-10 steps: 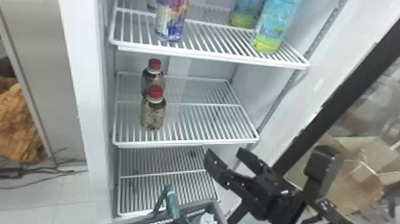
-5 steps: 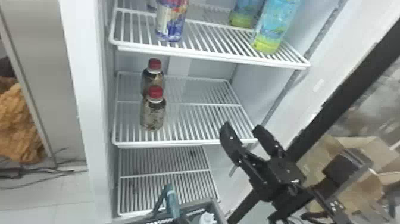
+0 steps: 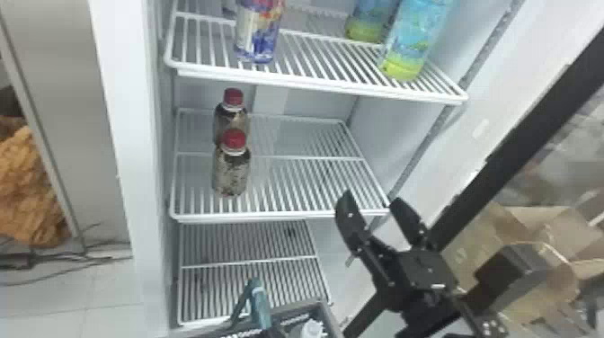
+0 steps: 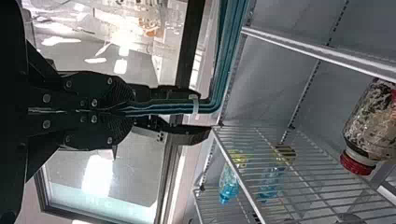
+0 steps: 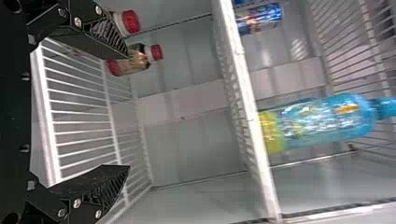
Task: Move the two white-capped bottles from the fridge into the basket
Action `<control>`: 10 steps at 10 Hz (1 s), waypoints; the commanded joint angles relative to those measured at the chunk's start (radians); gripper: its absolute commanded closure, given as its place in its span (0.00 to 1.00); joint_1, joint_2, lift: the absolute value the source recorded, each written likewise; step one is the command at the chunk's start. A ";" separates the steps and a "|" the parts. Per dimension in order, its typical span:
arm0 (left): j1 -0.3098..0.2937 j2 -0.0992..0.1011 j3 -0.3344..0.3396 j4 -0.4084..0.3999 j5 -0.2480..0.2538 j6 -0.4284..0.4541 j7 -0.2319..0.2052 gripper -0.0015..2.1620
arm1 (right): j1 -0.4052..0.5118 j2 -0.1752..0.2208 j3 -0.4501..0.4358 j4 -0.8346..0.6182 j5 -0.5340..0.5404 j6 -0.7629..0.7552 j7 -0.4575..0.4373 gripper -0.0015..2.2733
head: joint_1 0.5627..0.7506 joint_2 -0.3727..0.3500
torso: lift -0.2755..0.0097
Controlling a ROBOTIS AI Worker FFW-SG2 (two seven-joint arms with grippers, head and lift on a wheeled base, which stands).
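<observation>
White-capped bottle (image 3: 311,331) in the basket (image 3: 294,309), near-left of your right gripper (image 3: 372,199).
Its fingers are parted, empty, near the middle shelf (image 3: 287,217), where two red-capped bottles (image 3: 231,175) stand farther left; you cannot tell your left gripper's hold.

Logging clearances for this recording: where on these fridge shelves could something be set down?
Middle shelf: between the red-capped bottles and the right wall. Upper shelf: a smaller gap between the patterned can and blue bottles. Crowded: the middle shelf's left side; the right gripper overlaps its front right corner.
</observation>
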 commanded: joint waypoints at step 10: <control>-0.003 0.001 -0.007 0.000 0.000 0.000 0.001 0.52 | -0.019 -0.015 0.052 0.042 -0.007 -0.010 -0.004 0.10 | 0.70 0.03 | 0.05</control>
